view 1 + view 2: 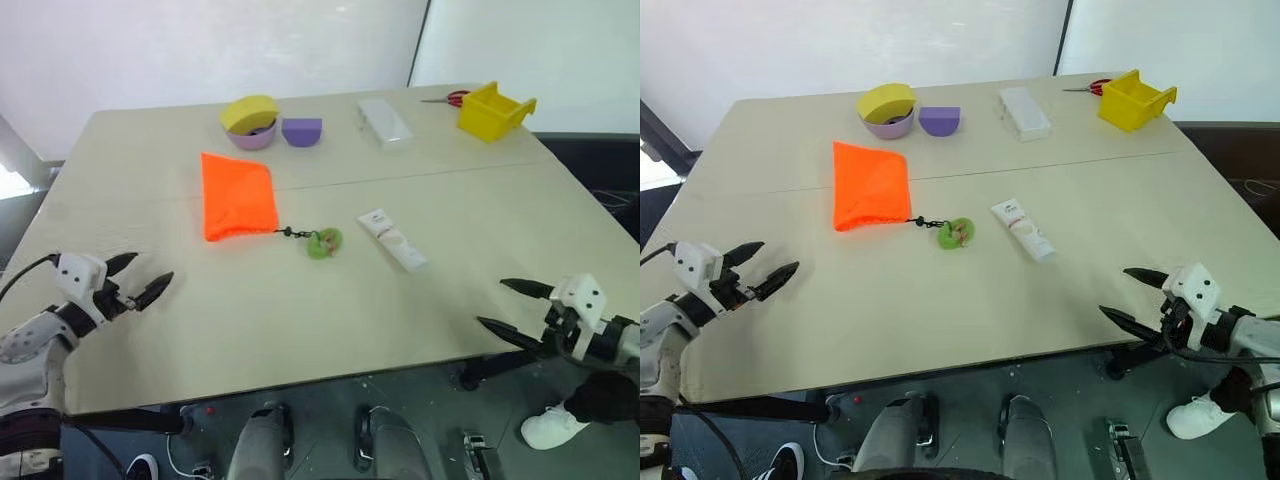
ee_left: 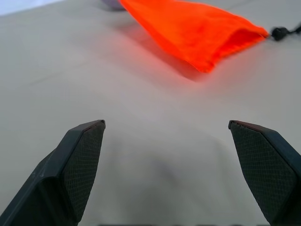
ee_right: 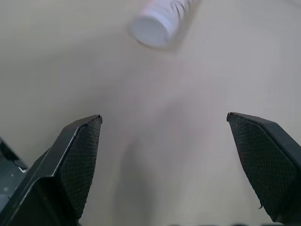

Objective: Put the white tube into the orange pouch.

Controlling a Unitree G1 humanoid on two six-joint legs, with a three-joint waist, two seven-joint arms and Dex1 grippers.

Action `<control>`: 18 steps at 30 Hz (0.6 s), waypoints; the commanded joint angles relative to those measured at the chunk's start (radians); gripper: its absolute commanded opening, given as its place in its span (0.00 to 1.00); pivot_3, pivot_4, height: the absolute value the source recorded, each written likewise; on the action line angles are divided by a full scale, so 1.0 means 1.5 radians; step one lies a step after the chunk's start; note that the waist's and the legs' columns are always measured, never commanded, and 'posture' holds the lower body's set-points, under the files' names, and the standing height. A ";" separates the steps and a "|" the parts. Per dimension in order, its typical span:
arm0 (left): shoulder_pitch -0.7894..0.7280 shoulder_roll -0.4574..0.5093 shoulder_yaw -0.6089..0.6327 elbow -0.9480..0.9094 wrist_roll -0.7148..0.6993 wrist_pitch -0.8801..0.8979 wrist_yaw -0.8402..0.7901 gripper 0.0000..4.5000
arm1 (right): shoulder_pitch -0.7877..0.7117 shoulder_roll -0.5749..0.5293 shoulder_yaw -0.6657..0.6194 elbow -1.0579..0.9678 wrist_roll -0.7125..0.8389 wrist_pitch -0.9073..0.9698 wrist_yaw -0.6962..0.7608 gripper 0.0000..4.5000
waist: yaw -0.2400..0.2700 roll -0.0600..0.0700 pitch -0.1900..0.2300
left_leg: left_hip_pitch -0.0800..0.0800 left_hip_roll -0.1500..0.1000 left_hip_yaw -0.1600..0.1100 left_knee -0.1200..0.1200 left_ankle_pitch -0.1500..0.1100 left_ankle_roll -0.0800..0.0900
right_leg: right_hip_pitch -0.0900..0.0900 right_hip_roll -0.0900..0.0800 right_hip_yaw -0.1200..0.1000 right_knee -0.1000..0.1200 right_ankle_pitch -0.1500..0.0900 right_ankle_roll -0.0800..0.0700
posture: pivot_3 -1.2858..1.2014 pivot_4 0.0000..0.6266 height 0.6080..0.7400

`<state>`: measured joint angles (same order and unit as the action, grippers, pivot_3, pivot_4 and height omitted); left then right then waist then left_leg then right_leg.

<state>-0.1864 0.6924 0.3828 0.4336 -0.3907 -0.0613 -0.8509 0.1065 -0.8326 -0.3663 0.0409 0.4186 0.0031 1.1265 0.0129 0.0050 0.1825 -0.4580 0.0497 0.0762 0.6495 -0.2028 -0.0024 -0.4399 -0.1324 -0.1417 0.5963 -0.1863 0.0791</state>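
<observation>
The white tube (image 1: pixel 393 240) lies flat near the middle of the beige table (image 1: pixel 300 320), its cap end (image 3: pixel 153 26) turned toward my right gripper. Left of it lies the orange pouch (image 1: pixel 237 195), flat, with a dark cord running to a green fuzzy ring (image 1: pixel 324 243). My left gripper (image 1: pixel 143 278) hovers open and empty over the table's near left edge, pointing toward the pouch (image 2: pixel 197 30). At the near right edge my right gripper (image 1: pixel 512 305) is open and empty, well short of the tube.
Along the far edge stand a yellow bowl (image 1: pixel 250 113) on a lilac bowl (image 1: pixel 254 136), a purple half-round block (image 1: pixel 302 131), a clear-white box (image 1: pixel 385 121), a yellow bin (image 1: pixel 493 110) and red scissors (image 1: pixel 450 98).
</observation>
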 commanded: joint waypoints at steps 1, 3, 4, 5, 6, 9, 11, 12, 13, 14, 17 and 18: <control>-0.023 0.000 0.021 0.011 0.003 -0.009 0.035 1.00 | 0.002 0.005 -0.008 -0.050 0.023 0.008 -0.001 0.99 | 0.000 0.000 0.000 | 0.000 0.000 0.000 0.000 0.000 0.000 | 0.000 0.000 0.000 0.000 0.000 0.000 | 0.52 0.24 1.00; -0.017 -0.008 0.008 -0.007 0.004 -0.013 0.031 1.00 | 0.000 0.009 0.000 -0.063 0.021 0.016 -0.007 0.99 | -0.001 0.000 0.000 | 0.000 0.000 0.001 0.000 0.000 0.000 | 0.000 0.000 0.000 -0.001 0.000 0.000 | 0.52 0.24 1.00; -0.013 -0.011 0.004 -0.015 0.005 -0.015 0.031 1.00 | -0.001 0.009 0.002 -0.067 0.020 0.019 -0.009 0.99 | -0.001 0.000 0.000 | 0.000 0.001 0.001 0.000 0.000 0.000 | 0.000 -0.001 0.000 -0.001 0.000 0.000 | 0.52 0.24 1.00; -0.012 -0.012 0.003 -0.019 0.004 -0.014 0.030 1.00 | -0.001 0.009 0.004 -0.070 0.019 0.022 -0.011 0.99 | 0.000 0.000 0.000 | 0.000 0.001 0.001 0.000 0.000 0.000 | 0.000 -0.001 0.000 -0.001 0.000 0.000 | 0.52 0.24 1.00; -0.011 -0.013 0.003 -0.021 0.005 -0.014 0.029 1.00 | -0.003 0.010 0.004 -0.071 0.017 0.024 -0.014 0.99 | 0.000 0.000 0.000 | 0.000 0.001 0.001 0.000 0.000 0.000 | 0.000 -0.001 0.000 -0.002 0.000 0.000 | 0.52 0.24 1.00; -0.012 -0.010 0.000 -0.013 0.007 -0.023 0.020 1.00 | -0.010 0.009 0.004 -0.071 0.014 0.029 -0.021 0.99 | 0.001 -0.001 0.000 | 0.000 0.001 0.002 0.000 0.000 0.000 | 0.000 0.000 0.000 -0.001 0.000 0.000 | 0.52 0.24 1.00; -0.020 -0.008 -0.015 -0.015 0.021 -0.046 0.010 1.00 | -0.018 0.007 0.009 -0.073 0.009 0.031 -0.028 0.99 | 0.002 -0.001 0.000 | 0.000 0.001 0.002 0.000 0.000 0.000 | -0.001 0.000 0.000 -0.001 0.001 0.000 | 0.52 0.24 1.00; -0.028 -0.008 -0.023 -0.018 0.025 -0.047 0.006 1.00 | -0.023 0.007 0.012 -0.077 0.011 0.037 -0.032 0.99 | 0.002 -0.001 0.000 | 0.000 0.001 0.002 -0.001 0.000 0.000 | -0.001 0.000 0.000 -0.001 0.001 0.000 | 0.52 0.24 1.00; -0.038 -0.009 -0.031 -0.019 0.033 -0.058 0.001 1.00 | -0.027 0.008 0.015 -0.085 0.014 0.045 -0.037 0.99 | 0.002 -0.001 0.000 | 0.000 0.001 0.002 -0.001 0.000 0.000 | -0.001 0.000 0.000 0.000 0.001 -0.001 | 0.52 0.24 1.00; -0.050 -0.010 -0.044 -0.023 0.040 -0.066 -0.007 1.00 | -0.033 0.010 0.022 -0.095 0.016 0.054 -0.043 0.99 | 0.002 -0.001 0.000 | 0.000 0.000 0.002 -0.001 0.000 0.000 | -0.001 0.000 0.000 0.000 0.001 0.000 | 0.52 0.24 1.00; -0.093 -0.008 -0.117 -0.014 0.115 -0.150 -0.032 1.00 | -0.061 0.033 0.053 -0.138 0.016 0.077 -0.076 0.99 | 0.002 -0.001 0.000 | 0.000 0.000 0.002 0.000 0.000 0.000 | -0.001 0.000 0.000 0.000 0.001 -0.001 | 0.52 0.24 1.00; -0.113 -0.011 -0.138 -0.002 0.140 -0.180 -0.031 1.00 | -0.072 0.041 0.066 -0.153 0.016 0.087 -0.086 0.99 | 0.002 -0.001 0.000 | 0.000 0.000 0.002 0.000 0.000 0.000 | -0.001 0.000 0.000 0.000 0.001 -0.001 | 0.52 0.24 1.00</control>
<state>-0.3310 0.6675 0.2086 0.4397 -0.2293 -0.2572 -0.8878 0.0159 -0.7776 -0.2817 -0.1305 0.4309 0.1231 1.0204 0.0155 0.0042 0.1822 -0.4578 0.0504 0.0796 0.6491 -0.2028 -0.0025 -0.4411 -0.1329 -0.1416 0.5954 -0.1849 0.0778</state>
